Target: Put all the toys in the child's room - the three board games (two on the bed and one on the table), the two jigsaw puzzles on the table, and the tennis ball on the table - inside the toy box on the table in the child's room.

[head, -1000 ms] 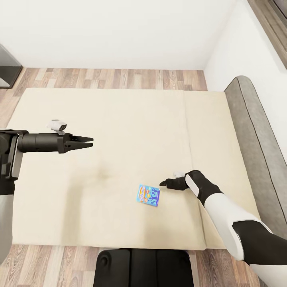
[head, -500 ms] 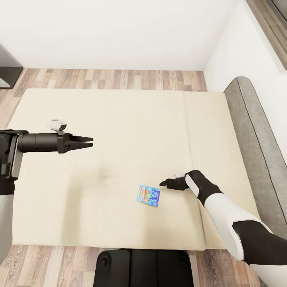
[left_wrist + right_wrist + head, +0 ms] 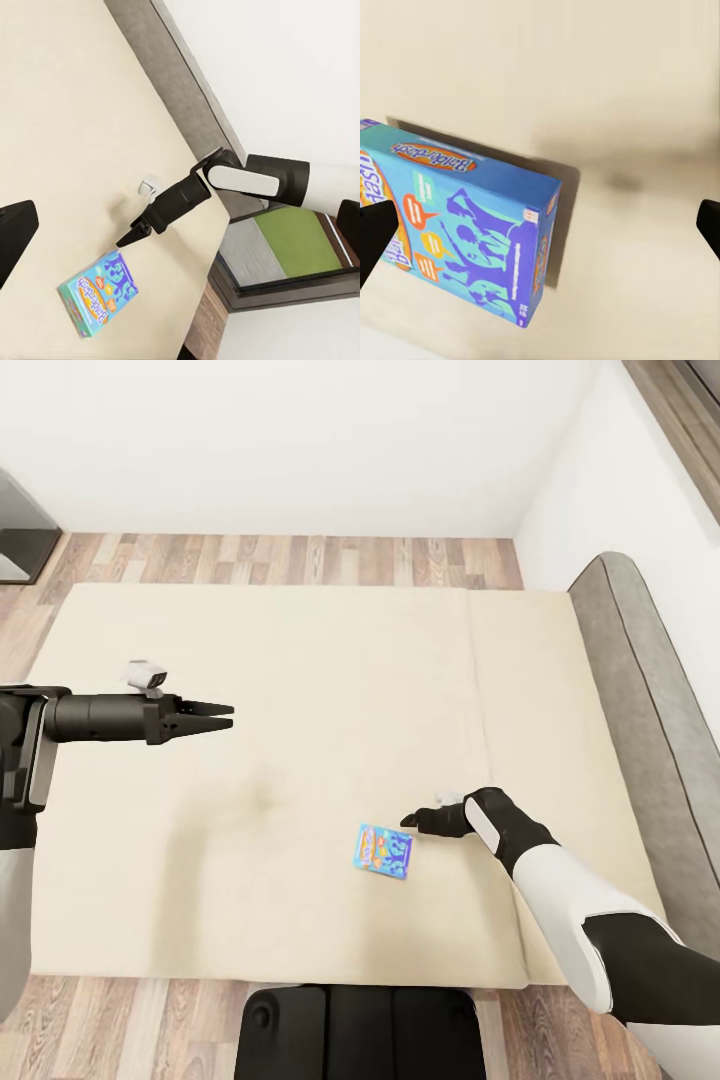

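Head view: the robot stands at a long side of a wide bed (image 3: pixel 300 660), both arms reaching out over the beige mattress.
Board game: a small blue box with bright print (image 3: pixel 384 850) lies flat on the mattress, near the robot's edge of the bed and just left of the seam between the two mattress parts.
Right gripper: the black claw (image 3: pixel 408 821) hangs low over the mattress just beside the box's upper right corner; from above, contact with the box cannot be judged.
Right gripper, seen from its own wrist: two dark fingertips (image 3: pixel 375 232) stand spread wide at the picture's edges, with the box (image 3: pixel 465 225) lying between them, nearer one finger; nothing is pinched.
Left gripper: the dark claw (image 3: pixel 222 717) points across the bed, well apart from the box, its two thin fingers spread wide and holding nothing.
Left wrist view: the right arm's claw tip (image 3: pixel 127 238) shows just above the blue box (image 3: pixel 98 292) on the beige surface.
Headboard: a low grey padded board (image 3: pixel 650 710) runs along the bed's right side.
Room: white walls and a wood-plank floor (image 3: pixel 300 558) surround the bed.
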Tool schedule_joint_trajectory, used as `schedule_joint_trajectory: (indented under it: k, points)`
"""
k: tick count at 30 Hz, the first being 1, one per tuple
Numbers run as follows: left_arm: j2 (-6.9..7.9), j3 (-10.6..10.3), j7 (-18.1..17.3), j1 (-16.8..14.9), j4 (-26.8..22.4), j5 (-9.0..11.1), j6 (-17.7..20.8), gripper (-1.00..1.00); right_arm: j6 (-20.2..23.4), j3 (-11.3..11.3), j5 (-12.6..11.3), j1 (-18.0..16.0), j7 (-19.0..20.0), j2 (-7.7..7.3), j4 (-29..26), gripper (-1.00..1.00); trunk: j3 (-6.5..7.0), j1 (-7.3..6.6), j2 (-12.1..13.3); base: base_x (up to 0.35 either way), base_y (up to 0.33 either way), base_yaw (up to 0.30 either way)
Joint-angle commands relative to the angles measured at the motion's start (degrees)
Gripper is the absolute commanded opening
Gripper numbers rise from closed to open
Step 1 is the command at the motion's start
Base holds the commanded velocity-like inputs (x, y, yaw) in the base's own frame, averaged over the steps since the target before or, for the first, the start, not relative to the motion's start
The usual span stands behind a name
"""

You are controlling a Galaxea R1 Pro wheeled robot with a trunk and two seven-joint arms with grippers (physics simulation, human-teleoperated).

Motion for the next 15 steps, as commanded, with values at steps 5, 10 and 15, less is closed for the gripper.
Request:
schedule_joint_trajectory:
  k: [5,10,15]
  points:
    - [0.03,0.0,-0.2,0.0,0.0,0.0,0.6,1.0,0.2,0.4,-0.6,0.0,-0.2,-0.05,0.0,1.0,-0.06,0.03,-0.1,0.0,0.025,0.0]
    - [0.03,0.0,-0.2,0.0,0.0,0.0,0.6,1.0,0.2,0.4,-0.6,0.0,-0.2,-0.05,0.0,1.0,-0.06,0.03,-0.1,0.0,0.059,0.0]
    - [0.03,0.0,-0.2,0.0,0.0,0.0,0.6,1.0,0.1,0.4,-0.6,0.0,-0.2,-0.05,0.0,1.0,-0.06,0.03,-0.1,0.0,0.06,0.0]
